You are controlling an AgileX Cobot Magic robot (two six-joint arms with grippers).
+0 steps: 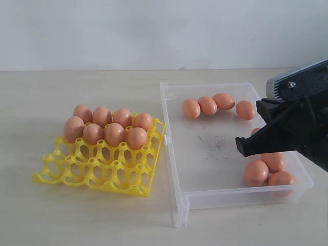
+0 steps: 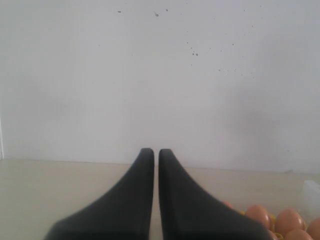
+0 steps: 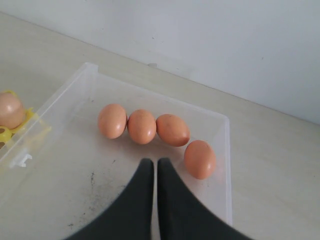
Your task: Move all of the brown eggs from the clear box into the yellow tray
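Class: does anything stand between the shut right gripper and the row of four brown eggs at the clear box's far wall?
Nothing visible does. Only bare floor of the clear box lies between the right gripper and the four brown eggs.

The brown eggs (image 1: 114, 134) are seen to be smooth and matt, with only a faint sheen. The clear box (image 1: 171, 154) is made of transparent, glossy plastic, and its bottom is marked with dark scuffs. The yellow tray (image 1: 152, 156) is moulded of bright, slightly shiny plastic. The fingers (image 3: 130, 210) are finished in smooth matt black. A grey, metallic-looking housing (image 1: 279, 87) is fastened with a screw. The surface (image 1: 77, 220) is pale, matt and even.
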